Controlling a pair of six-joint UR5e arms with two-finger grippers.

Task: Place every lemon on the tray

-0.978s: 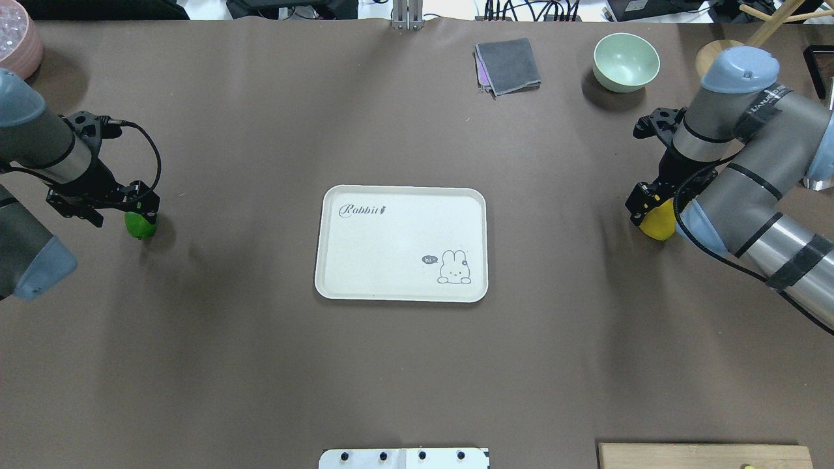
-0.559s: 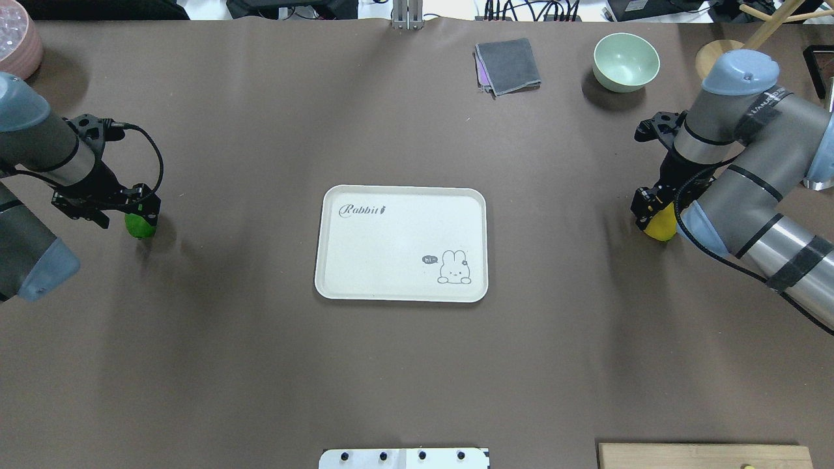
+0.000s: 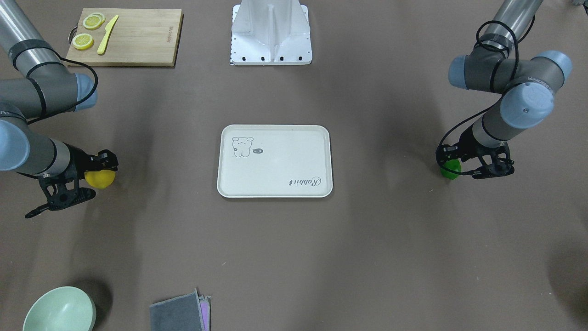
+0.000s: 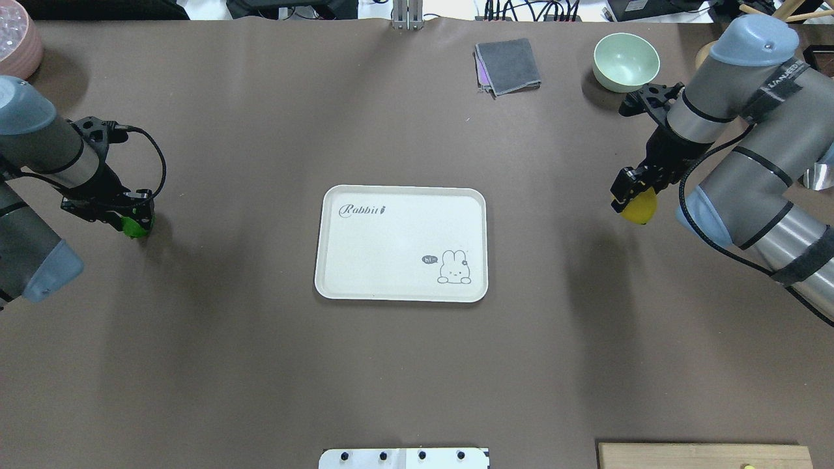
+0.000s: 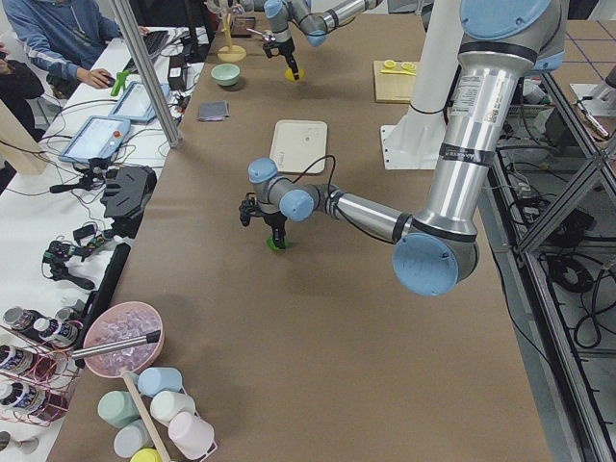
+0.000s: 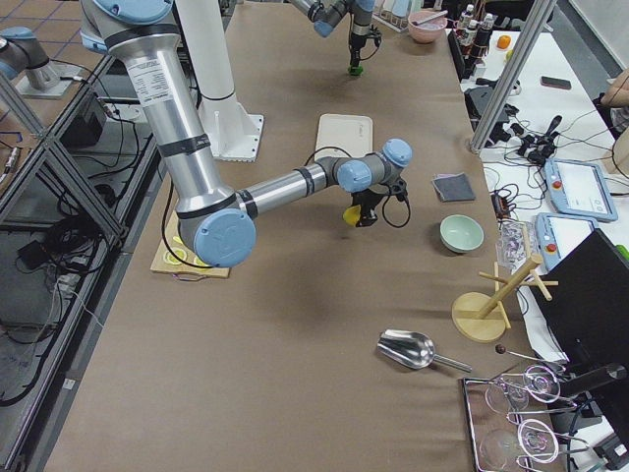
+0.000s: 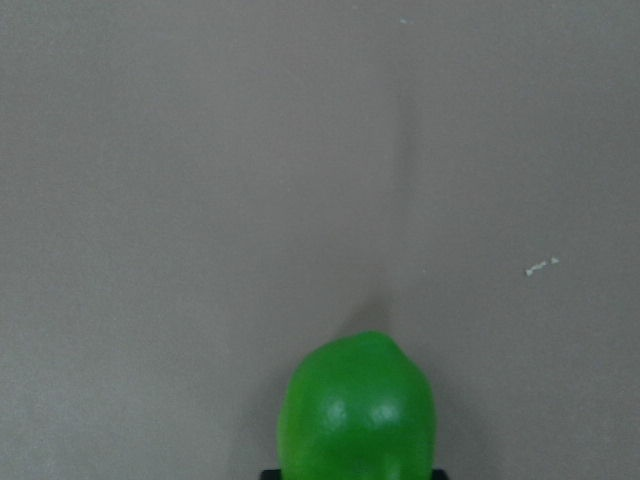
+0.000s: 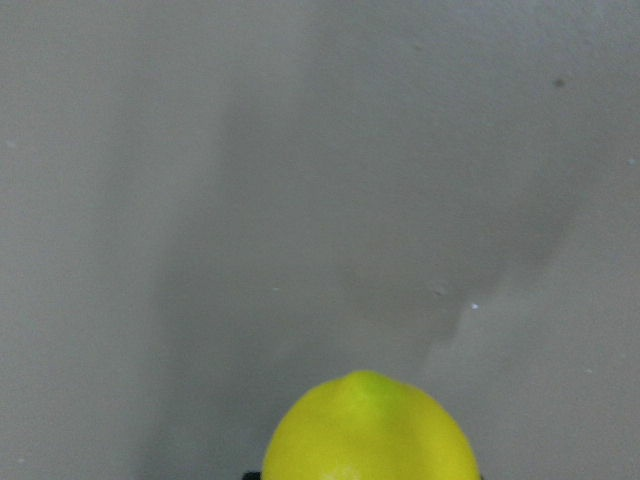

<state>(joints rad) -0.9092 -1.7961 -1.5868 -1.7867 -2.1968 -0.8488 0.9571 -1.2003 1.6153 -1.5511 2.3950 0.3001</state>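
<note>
The off-white tray [image 4: 391, 247] with the rabbit drawing lies at the table's middle, nothing on it; it also shows in the front view [image 3: 275, 165]. My left gripper [image 4: 133, 218] is shut on the green lemon [image 4: 135, 226], low over the table far left of the tray. The left wrist view shows this lemon [image 7: 360, 410] between the jaws. My right gripper [image 4: 633, 197] is shut on the yellow lemon [image 4: 640, 208] and holds it above the table, right of the tray. The yellow lemon also shows in the right wrist view [image 8: 370, 430] and the front view [image 3: 100, 179].
A pale green bowl [image 4: 625, 62] and a folded grey cloth [image 4: 508, 65] sit at the far right. A pink bowl [image 4: 16, 45] is at the far left corner. A wooden cutting board [image 3: 138, 32] with lemon slices and a yellow knife lies near the robot's base [image 3: 271, 32].
My right gripper has risen with the yellow lemon and moved toward the tray and the far side. My left gripper with the green lemon has shifted only slightly.
</note>
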